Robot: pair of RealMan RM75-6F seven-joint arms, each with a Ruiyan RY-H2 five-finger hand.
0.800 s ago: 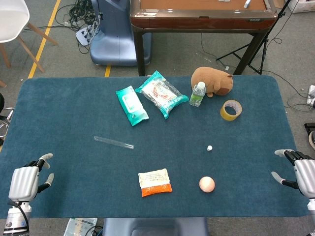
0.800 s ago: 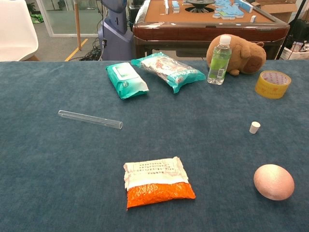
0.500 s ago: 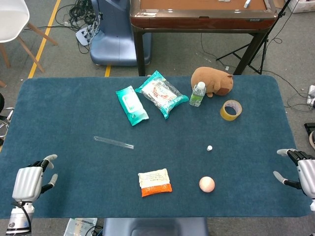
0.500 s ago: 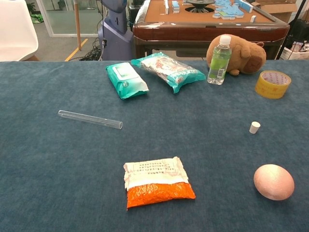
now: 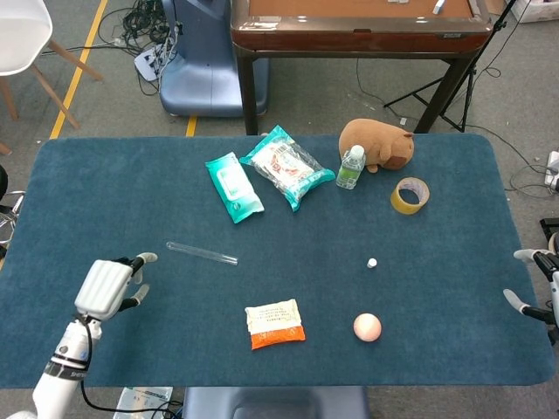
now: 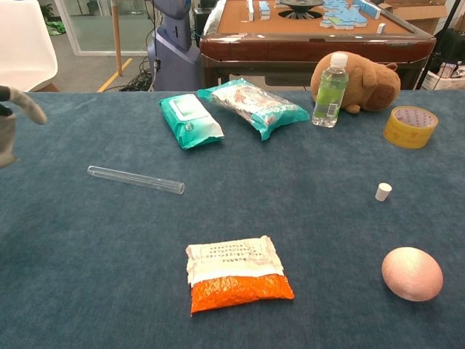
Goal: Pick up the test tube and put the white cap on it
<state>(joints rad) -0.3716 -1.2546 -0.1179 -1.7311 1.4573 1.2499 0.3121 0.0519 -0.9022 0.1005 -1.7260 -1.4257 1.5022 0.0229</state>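
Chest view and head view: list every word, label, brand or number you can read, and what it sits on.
None can be read.
Snack packet: lines of print on its white top, too small.
Wipes pack: label blurred.
Green bag: printing blurred.
Bottle: label unreadable.
Tape roll: dots on the core, no legible text.
Test tube, white cap, egg: no markings visible.

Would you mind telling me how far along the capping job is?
Nothing is done yet: the test tube lies flat on the table and the white cap sits apart. The left hand is near the tube, empty; the right hand is at the edge. Grasping and capping remain.
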